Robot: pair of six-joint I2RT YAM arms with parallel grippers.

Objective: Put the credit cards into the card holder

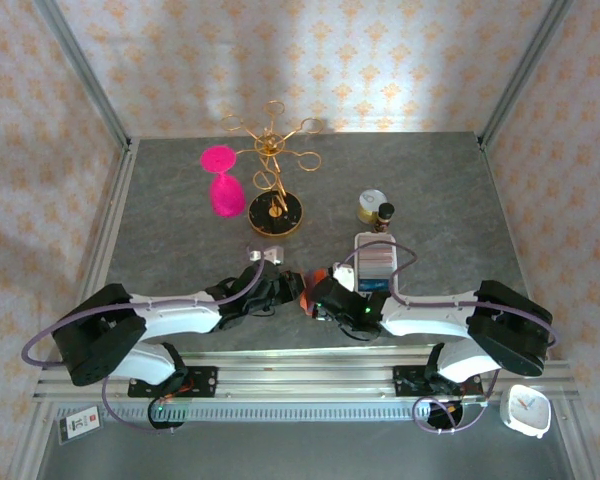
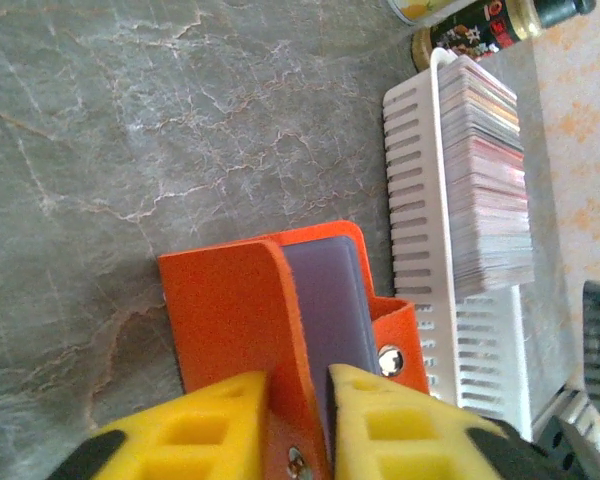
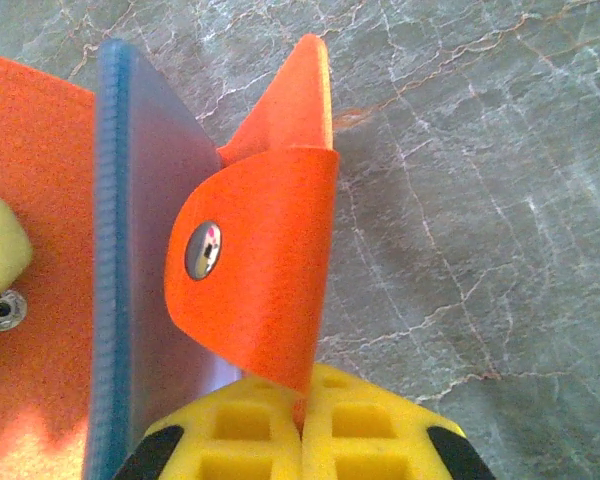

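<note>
The orange-red card holder point(image 1: 313, 281) hangs partly unfolded between my two grippers near the table's front edge. My left gripper point(image 2: 298, 388) is shut on one orange flap point(image 2: 230, 310), with the grey-blue pocket side point(image 2: 330, 300) just right of it. My right gripper point(image 3: 302, 388) is shut on the edge of the rounded snap tab point(image 3: 265, 260); the blue-grey inner panel point(image 3: 145, 260) stands to its left. From above, the left gripper point(image 1: 280, 290) and right gripper point(image 1: 327, 297) nearly meet. The credit cards point(image 2: 485, 170) stand stacked in a white slotted tray point(image 2: 410, 190) behind the right gripper, seen from above as the credit cards point(image 1: 375, 257).
A gold wire stand on a black base point(image 1: 275, 208) and a pink glass point(image 1: 223, 188) sit at the back middle. A tin point(image 1: 371, 204) and a dark bottle point(image 1: 385, 213) stand behind the tray.
</note>
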